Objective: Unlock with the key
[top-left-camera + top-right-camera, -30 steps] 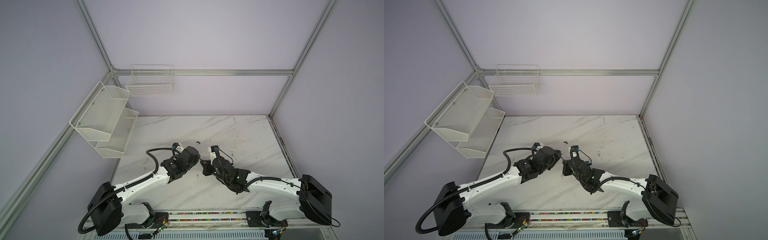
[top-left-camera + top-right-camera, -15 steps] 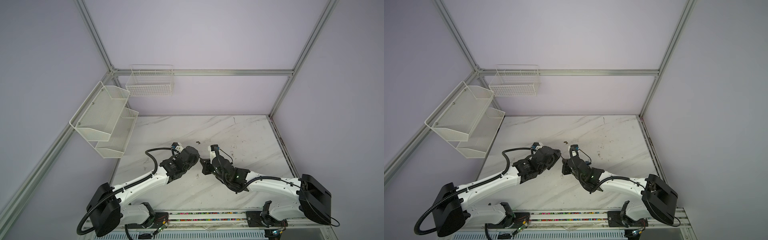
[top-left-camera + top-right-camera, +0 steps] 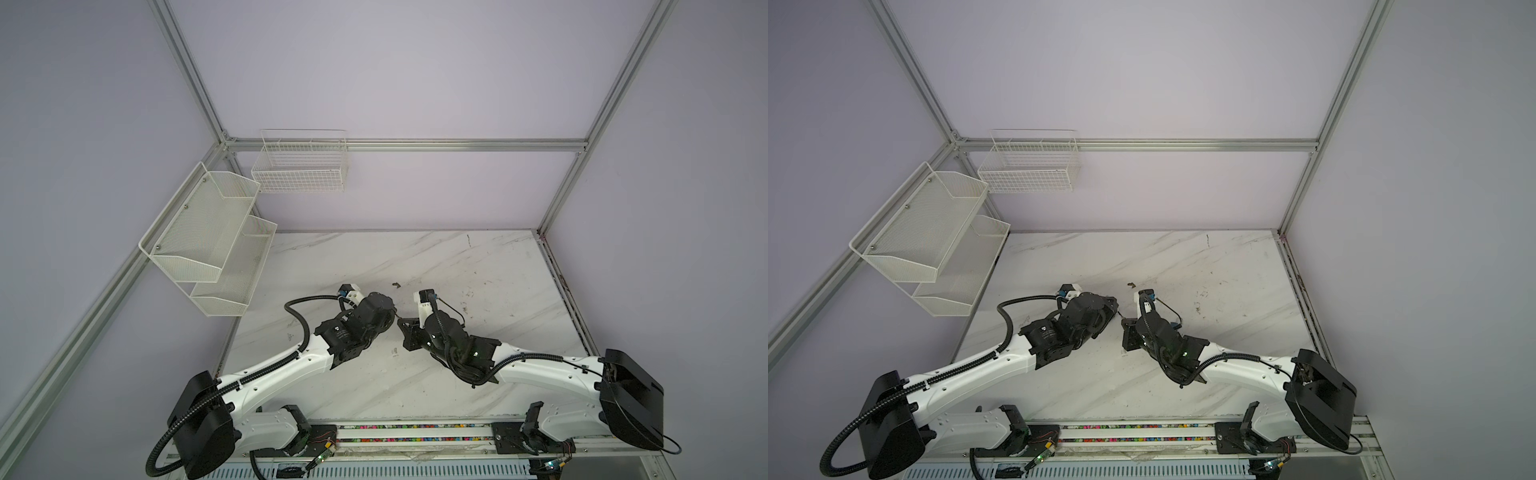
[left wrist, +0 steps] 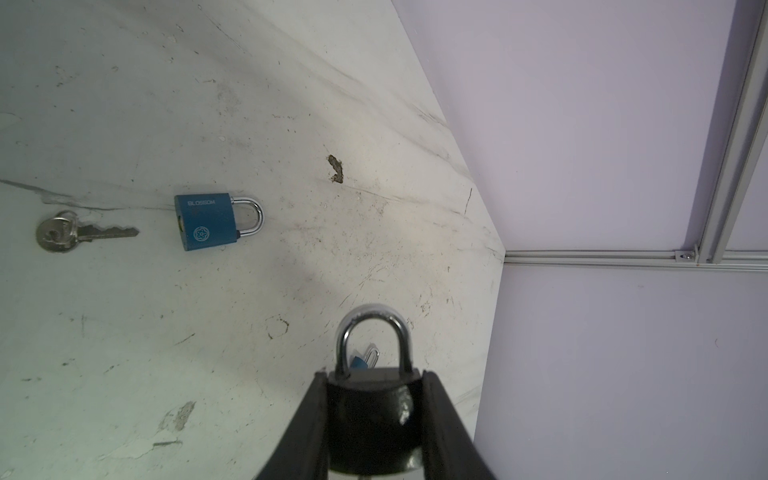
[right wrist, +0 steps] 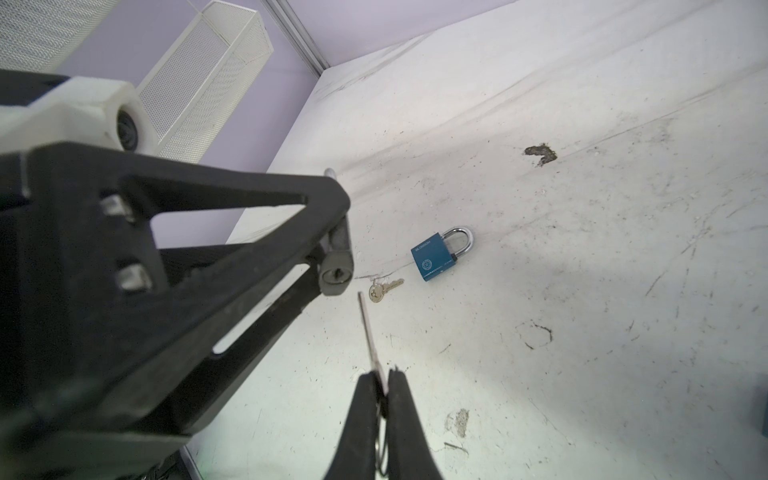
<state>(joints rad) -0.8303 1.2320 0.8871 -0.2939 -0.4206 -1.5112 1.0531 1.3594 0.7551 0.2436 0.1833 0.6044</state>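
My left gripper (image 4: 374, 374) is shut on a black padlock (image 4: 374, 419), whose silver shackle (image 4: 372, 332) sticks out past the fingertips. In the right wrist view the padlock's keyhole end (image 5: 336, 275) faces my right gripper (image 5: 381, 374), which is shut on a silver key (image 5: 368, 332). The blade points up at the keyhole, and its tip stops just short of it, slightly to one side. In both top views the two grippers (image 3: 390, 318) (image 3: 405, 330) meet nose to nose over the middle of the marble table (image 3: 457, 266). The padlock and key are too small to make out there.
A blue padlock (image 4: 210, 222) (image 5: 434, 257) lies flat on the table with a spare key (image 4: 79, 232) (image 5: 384, 287) beside it. A dark chip (image 4: 336, 168) marks the tabletop. White mesh shelves (image 3: 216, 245) and a wire basket (image 3: 301, 166) hang on the left and back walls.
My right gripper has crept slightly left toward the left gripper. Both grips are unchanged.
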